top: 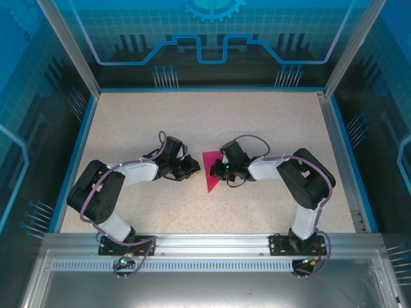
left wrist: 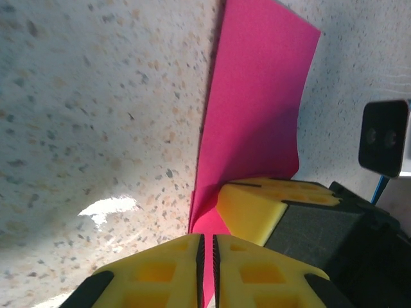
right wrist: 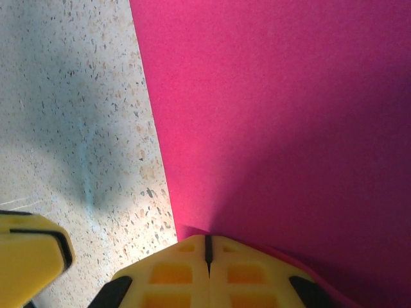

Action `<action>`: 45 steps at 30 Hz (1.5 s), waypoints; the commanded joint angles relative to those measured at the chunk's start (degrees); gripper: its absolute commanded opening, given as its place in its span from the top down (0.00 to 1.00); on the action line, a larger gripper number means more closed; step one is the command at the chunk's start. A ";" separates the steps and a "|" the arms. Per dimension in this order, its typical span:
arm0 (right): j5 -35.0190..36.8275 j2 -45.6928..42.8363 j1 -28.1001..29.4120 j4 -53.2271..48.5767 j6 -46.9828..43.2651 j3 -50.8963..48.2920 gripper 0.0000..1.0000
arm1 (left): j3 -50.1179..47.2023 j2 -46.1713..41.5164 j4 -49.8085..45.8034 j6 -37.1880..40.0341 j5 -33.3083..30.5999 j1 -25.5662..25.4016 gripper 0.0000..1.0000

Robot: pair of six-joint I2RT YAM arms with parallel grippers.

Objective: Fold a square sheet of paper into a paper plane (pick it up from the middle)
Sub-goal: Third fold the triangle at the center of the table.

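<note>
Paper [top: 209,172], long axis near-to-far, is found between the arms, pinched by the clenched right gripper [right wrist: 207,244], with the left gripper still closing.

The speckled beige table [left wrist: 96,96] lies directly beneath my left gripper [left wrist: 207,249] and my right gripper [right wrist: 207,247]. Blue translucent enclosure walls [top: 212,38] stand well beyond both, and an aluminium rail [top: 212,242] runs behind them.
</note>
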 commanded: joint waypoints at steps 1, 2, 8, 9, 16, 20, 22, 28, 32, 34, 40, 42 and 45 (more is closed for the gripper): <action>1.30 0.90 -0.16 -5.70 -1.02 -0.37 1.00 | 0.72 -0.58 -0.15 -1.07 1.79 -2.50 0.86; 1.30 0.91 -0.21 -5.76 -1.02 -0.35 1.00 | 0.94 -0.32 -0.26 -1.11 1.77 -3.43 0.86; 1.35 0.98 -0.20 -6.38 -0.96 0.00 1.00 | 2.21 1.38 -1.91 -0.95 -0.20 -5.88 0.93; 1.30 0.95 -0.21 -6.46 -1.04 0.00 1.00 | 2.43 1.76 -2.04 -0.85 -0.45 -5.88 0.94; 1.08 0.99 -0.24 -6.73 -1.20 0.36 1.00 | 5.37 5.66 -1.64 -0.08 -0.32 -5.97 0.99; 1.01 0.95 -0.17 -6.73 -1.14 0.45 1.00 | 6.93 7.47 -2.79 0.58 -2.38 -5.97 1.00; 0.90 0.98 -0.18 -6.82 -0.97 0.59 1.00 | 7.71 8.19 -3.90 1.00 -3.39 -5.96 1.00; 0.35 -0.09 -0.25 -5.92 -0.31 0.18 1.00 | 7.02 8.50 -4.54 1.26 -5.03 -5.87 1.00; -0.10 -0.07 -0.24 -5.99 -0.06 0.35 1.00 | 7.08 9.03 -3.38 1.01 -4.26 -5.84 1.00; -0.35 0.00 -0.35 -6.03 0.04 0.35 1.00 | 7.06 9.60 -2.74 0.81 -4.00 -5.88 1.00; -0.61 -0.09 -0.53 -5.77 0.88 0.03 1.00 | 5.73 9.12 0.43 0.05 -2.92 -5.88 1.00; -1.05 -0.02 -0.69 -5.09 1.42 -0.39 1.00 | 4.85 8.97 1.59 -0.27 -3.10 -5.71 1.00; -2.07 0.22 -0.96 -4.89 1.86 -0.39 1.00 | 2.90 9.27 5.39 -1.72 -1.82 -5.36 1.00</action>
